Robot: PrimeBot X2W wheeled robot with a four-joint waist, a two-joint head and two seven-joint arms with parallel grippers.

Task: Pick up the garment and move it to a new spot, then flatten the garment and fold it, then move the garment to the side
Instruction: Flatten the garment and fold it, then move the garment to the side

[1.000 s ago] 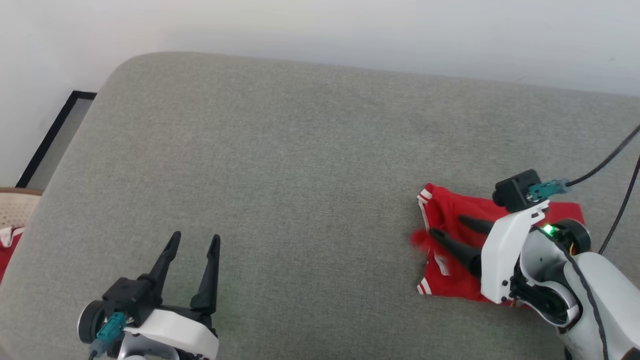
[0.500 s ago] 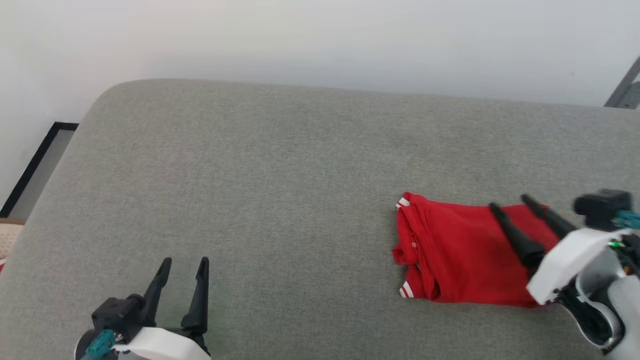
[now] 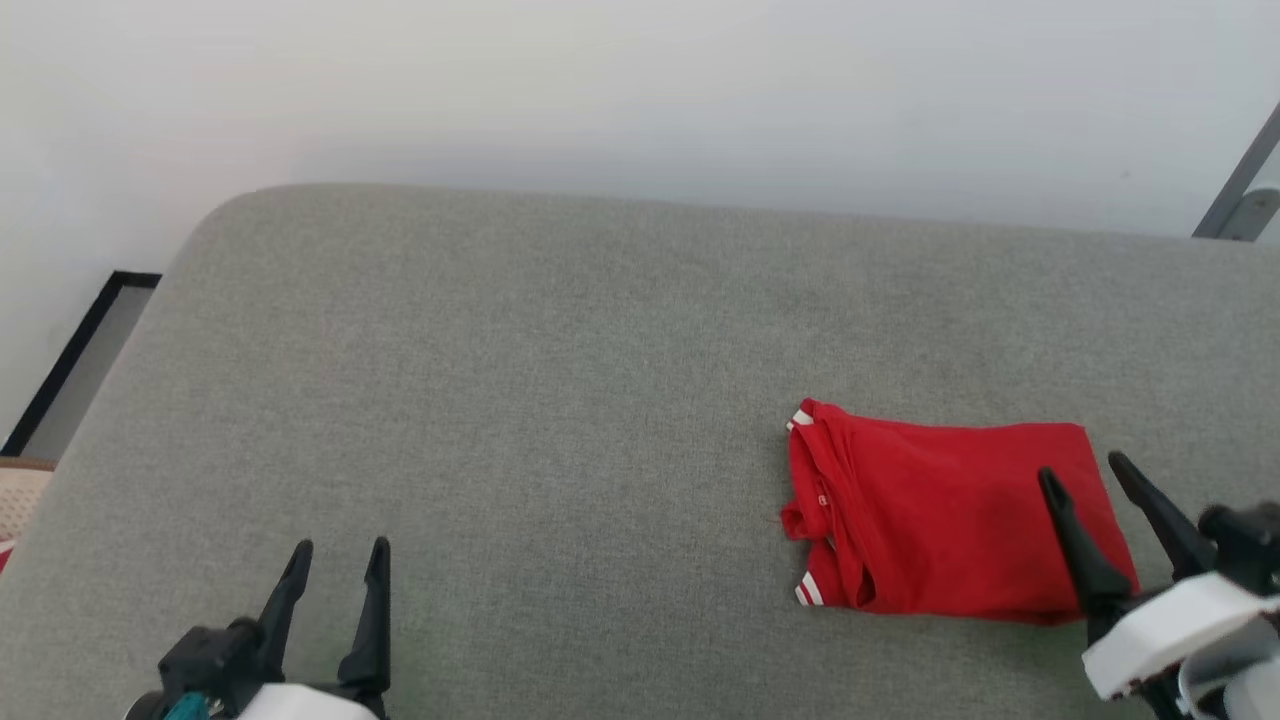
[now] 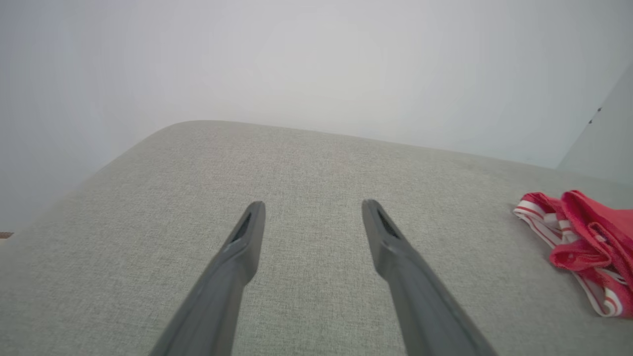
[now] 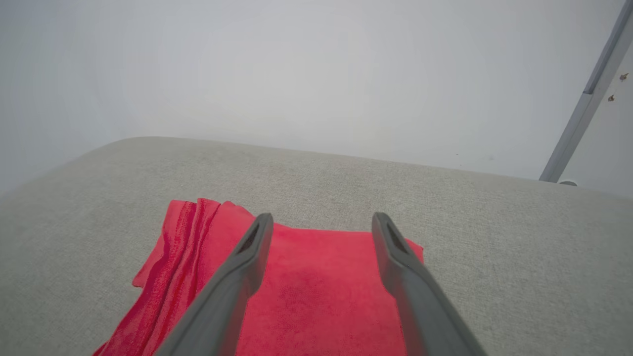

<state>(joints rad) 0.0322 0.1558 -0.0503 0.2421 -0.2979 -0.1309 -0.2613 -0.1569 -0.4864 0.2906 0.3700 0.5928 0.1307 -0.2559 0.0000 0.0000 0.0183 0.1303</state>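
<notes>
From where I stand, the job looks all but finished. The garment (image 3: 940, 520) lies on the grey cushion (image 3: 560, 350) as a tidy red rectangle, folded over on itself. Its collar and a bit of striped trim are bunched at the end that faces the cushion's middle. It sits on the cushion's right part, nearer the front edge than the back, so I'd judge the picking up, flattening and folding done. The shift to the side looks done as well. If that spot is meant as its final place, nothing is left but for the arms to draw clear.

The right gripper (image 3: 1080, 465) is at the cushion's right front, its jaws spread wide and holding nothing. The tips hang over the folded cloth's outer end, and I can't say whether they brush it. The left gripper (image 3: 341, 543) is at the cushion's left front, well apart from the shirt. Its jaws are also fully spread and empty, with bare grey fabric below them.

By my count there is one folded garment, a bit of another red and white cloth at the left edge, one cushion and two grippers with two dark fingers each. Off the cushion's left end I see one black-edged panel (image 3: 80, 350). Beside it is one pale woven thing (image 3: 20, 490), perhaps a basket, though too little of it shows to be sure. Past the cushion's far right corner stands one slanted grey bar (image 3: 1240, 190).
</notes>
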